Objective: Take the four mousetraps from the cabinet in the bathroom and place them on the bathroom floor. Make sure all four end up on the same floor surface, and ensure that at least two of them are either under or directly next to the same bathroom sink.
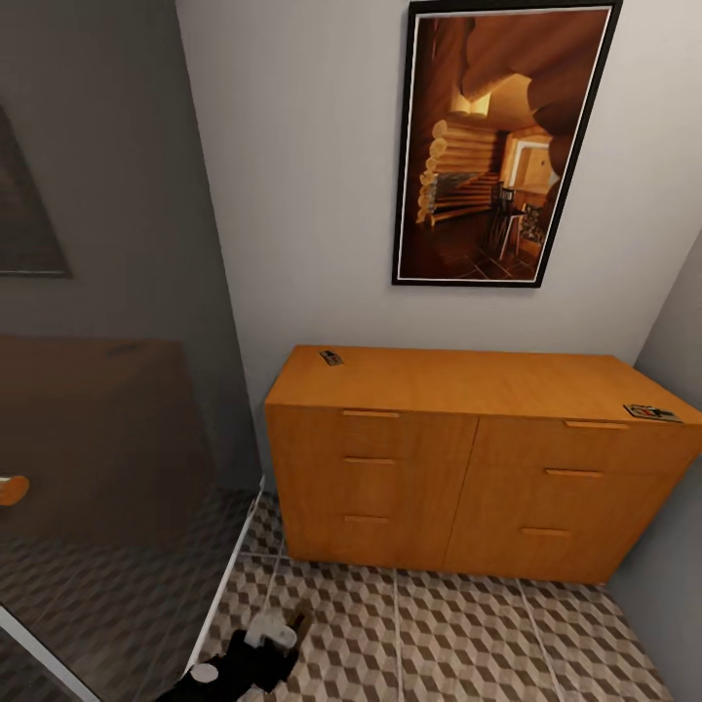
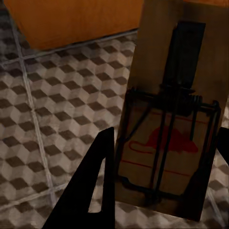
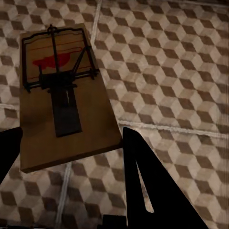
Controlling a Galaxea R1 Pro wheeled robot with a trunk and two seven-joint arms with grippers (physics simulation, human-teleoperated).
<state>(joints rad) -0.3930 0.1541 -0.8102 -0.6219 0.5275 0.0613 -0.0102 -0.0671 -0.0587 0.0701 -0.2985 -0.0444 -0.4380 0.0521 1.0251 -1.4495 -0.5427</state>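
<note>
Pinching one mousetrap each, left tool (image 2: 157,186) and right tool (image 3: 67,157), two mousetraps (image 1: 331,358) atop cabinet (image 1: 468,487), framed picture (image 1: 497,146) above.

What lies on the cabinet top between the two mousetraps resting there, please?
Nothing: in the head view, bare wood runs from the left mousetrap to the right mousetrap on the cabinet.

Cabinet (image 1: 468,468): against white wall, drawers closed.
Mousetraps: one (image 1: 331,358) at top's left rear, one (image 1: 652,413) at right front.
Floor (image 1: 468,634): cube-pattern tiles.
Picture (image 1: 502,141): above cabinet.
</note>
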